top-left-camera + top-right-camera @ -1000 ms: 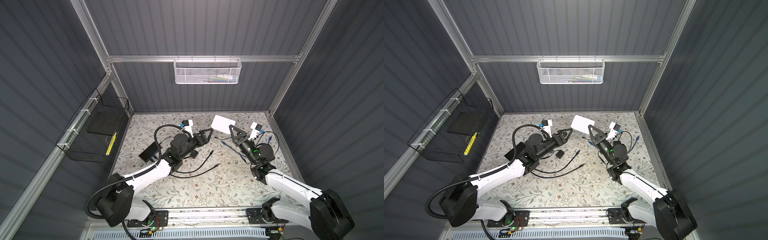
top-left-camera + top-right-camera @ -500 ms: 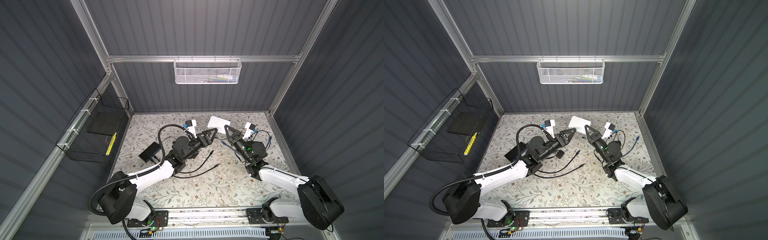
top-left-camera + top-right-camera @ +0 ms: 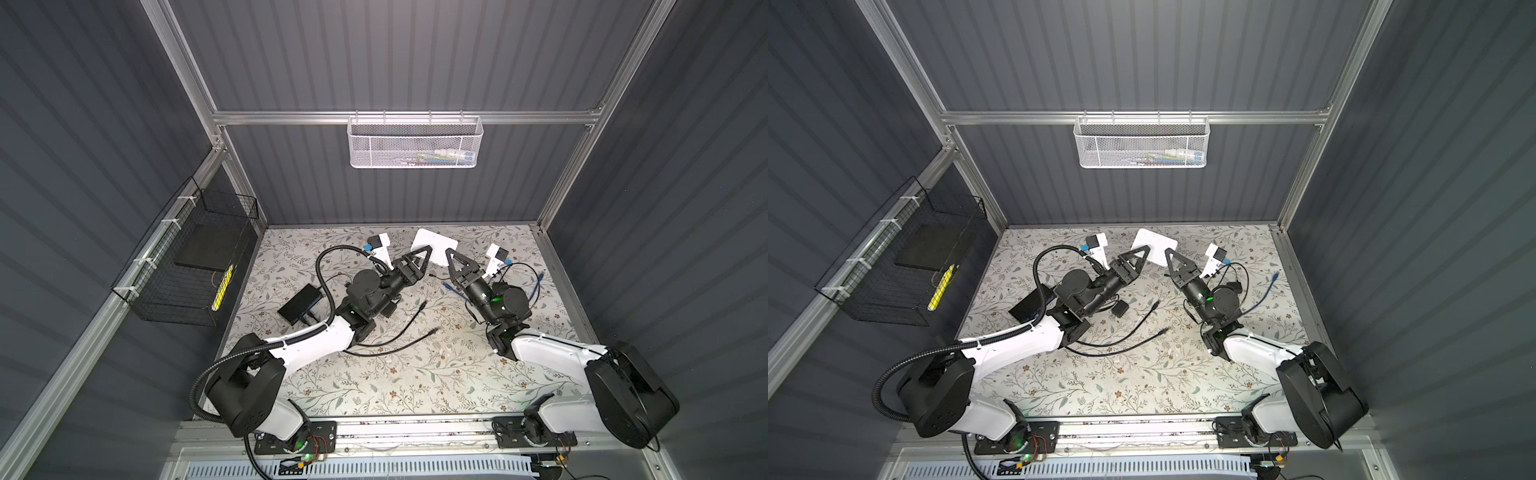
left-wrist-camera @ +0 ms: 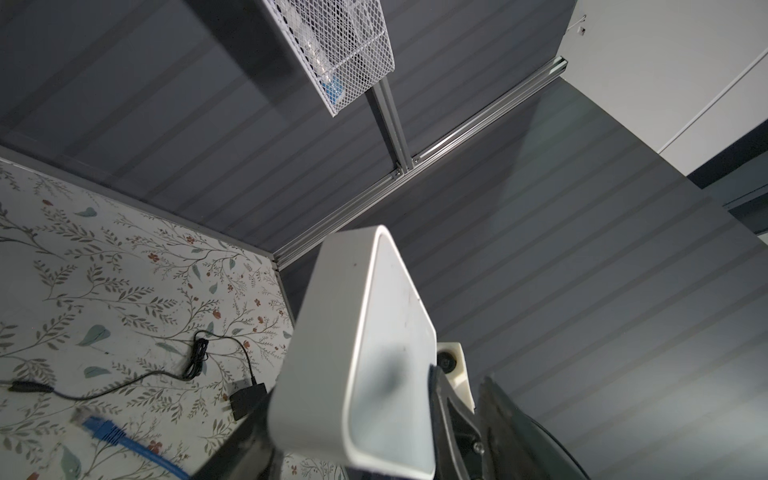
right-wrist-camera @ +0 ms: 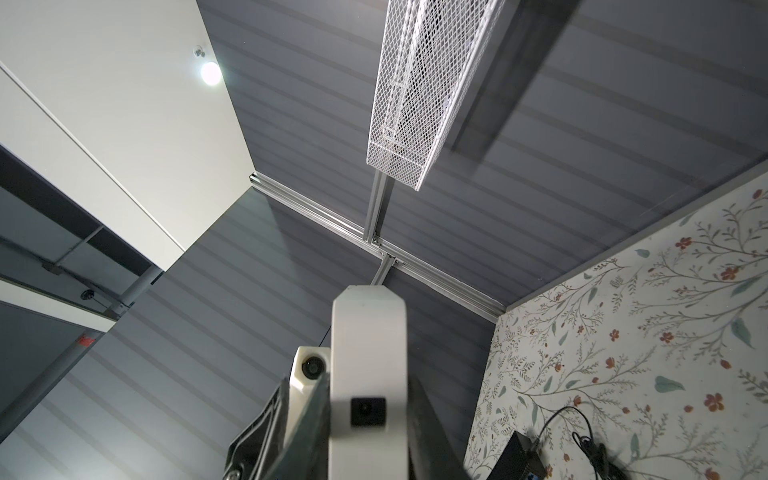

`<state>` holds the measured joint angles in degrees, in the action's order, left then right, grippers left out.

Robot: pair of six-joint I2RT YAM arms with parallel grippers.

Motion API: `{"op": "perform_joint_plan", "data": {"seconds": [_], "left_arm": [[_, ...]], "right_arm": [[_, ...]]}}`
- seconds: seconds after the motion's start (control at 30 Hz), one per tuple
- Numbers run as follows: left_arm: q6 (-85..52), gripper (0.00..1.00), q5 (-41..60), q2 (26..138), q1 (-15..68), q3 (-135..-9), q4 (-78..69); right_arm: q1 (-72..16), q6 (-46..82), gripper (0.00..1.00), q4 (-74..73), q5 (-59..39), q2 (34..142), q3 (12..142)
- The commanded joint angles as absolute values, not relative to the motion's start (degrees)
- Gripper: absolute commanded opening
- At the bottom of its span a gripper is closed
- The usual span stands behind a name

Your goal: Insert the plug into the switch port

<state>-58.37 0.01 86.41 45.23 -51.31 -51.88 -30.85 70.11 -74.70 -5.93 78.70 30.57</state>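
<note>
A: Is there any lettering to read on the white switch (image 4: 324,353)?

B: None. The faces that show are plain.

A: Anywhere else?

B: In the right wrist view, a red mark (image 5: 85,340) far beyond the switch is too blurred to read. The yellow strip (image 3: 221,286) in the black wire basket (image 3: 166,307), well left of the switch, is too small.

Mesh basket (image 3: 374,150) rear wall; wire basket (image 3: 176,308) left.

We see grey ribbed walls (image 3: 415,62), aluminium rails (image 3: 291,117), a floral tabletop (image 3: 415,382), a white mesh basket (image 3: 386,145), and a black wire basket (image 3: 166,299).
</note>
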Motion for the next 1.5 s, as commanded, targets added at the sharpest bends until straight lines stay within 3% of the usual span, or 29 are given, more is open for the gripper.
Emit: {"op": "perform_joint_plan", "data": {"seconds": [0.0,0.33,0.87,1.33,1.4,1.47], "left_arm": [[-58.8,0.70,-0.5,88.5,46.0,-53.7,-57.0],[-60.6,0.65,-3.1,91.4,46.7,-52.5,-65.2],[-60.5,0.53,-4.7,90.4,47.4,-51.7,-64.2],[-60.6,0.18,-4.4,91.5,47.5,-52.4,-64.5],[-60.6,0.09,-4.6,91.1,47.4,-52.0,-64.4],[-60.3,0.00,-4.5,90.0,47.4,-51.5,-63.1]], "right_arm": [[-31.8,71.2,0.00,-80.4,-5.7,80.2,31.9],[-34.3,70.0,0.00,-82.6,-3.8,83.4,34.1],[-35.4,68.5,0.00,-82.6,-3.1,84.7,35.6],[-37.2,66.7,0.00,-80.3,-4.2,84.1,35.8],[-37.4,65.7,0.07,-79.5,-5.3,83.5,35.5],[-37.3,64.1,0.21,-76.4,-6.1,81.5,34.8]]}}
